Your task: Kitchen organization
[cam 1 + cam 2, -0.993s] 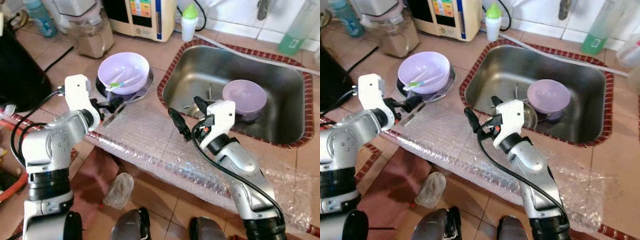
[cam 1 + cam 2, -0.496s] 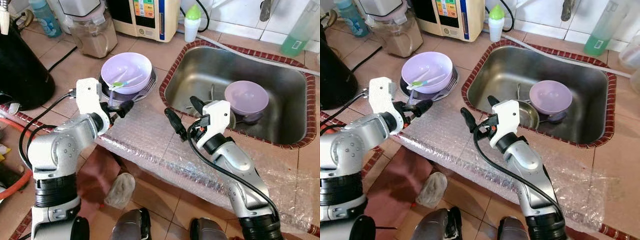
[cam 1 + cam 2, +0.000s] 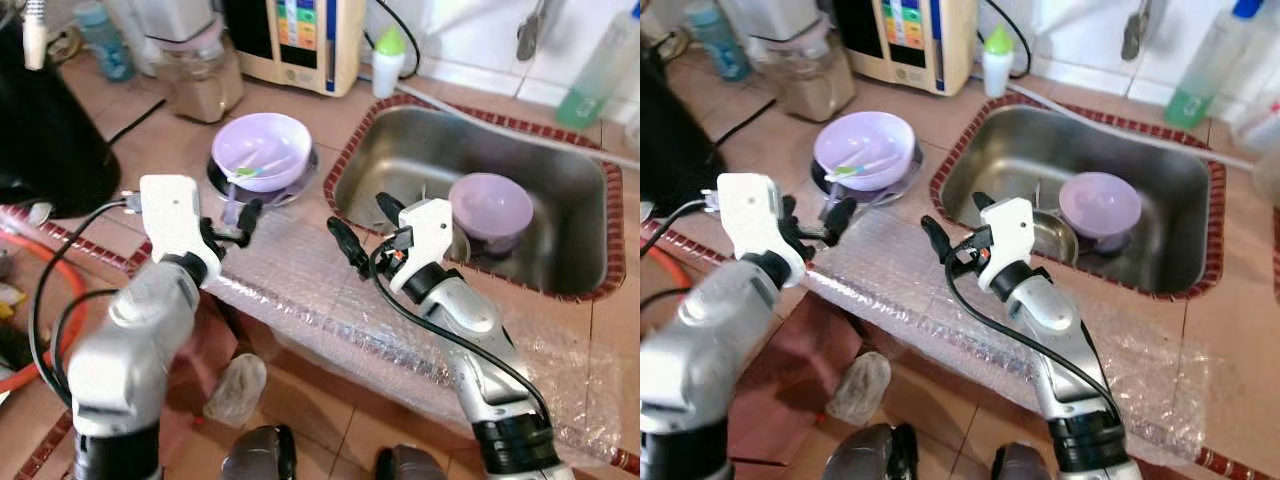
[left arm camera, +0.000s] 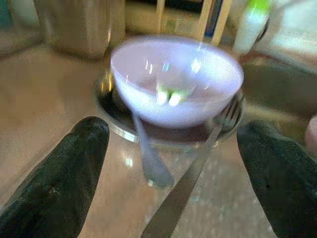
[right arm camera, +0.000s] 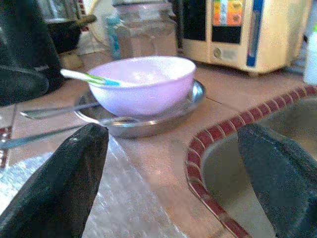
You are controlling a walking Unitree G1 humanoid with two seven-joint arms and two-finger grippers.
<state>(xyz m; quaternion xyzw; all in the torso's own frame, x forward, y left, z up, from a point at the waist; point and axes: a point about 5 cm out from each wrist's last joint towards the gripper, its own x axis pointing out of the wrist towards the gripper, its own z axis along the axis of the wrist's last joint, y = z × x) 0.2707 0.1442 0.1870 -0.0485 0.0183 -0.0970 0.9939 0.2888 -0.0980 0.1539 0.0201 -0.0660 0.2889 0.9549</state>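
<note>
A lilac bowl [image 3: 262,150] with a green-and-white utensil in it stands on a steel plate [image 4: 114,119] on the tiled counter, left of the sink [image 3: 560,285]. A fork [image 4: 193,183] and a spoon [image 4: 148,163] lie by the plate's near edge. My left gripper [image 3: 240,222] is open, a short way in front of the plate and pointing at it. My right gripper [image 3: 357,212] is open too, empty, over the bubble wrap [image 3: 330,290] near the sink's left rim. A second lilac bowl [image 3: 490,205] rests in the sink.
A black appliance [image 3: 40,130] stands at the far left. A blender jar [image 3: 200,70], a microwave oven [image 3: 290,40] and a green-capped bottle [image 3: 387,60] line the back. A green soap bottle [image 3: 590,80] stands beyond the sink. A crumpled bag [image 3: 235,385] lies on the floor.
The camera has shifted. My left arm has drawn up and back and its gripper sits no closer to the plate's near edge. The right gripper has hardly moved.
</note>
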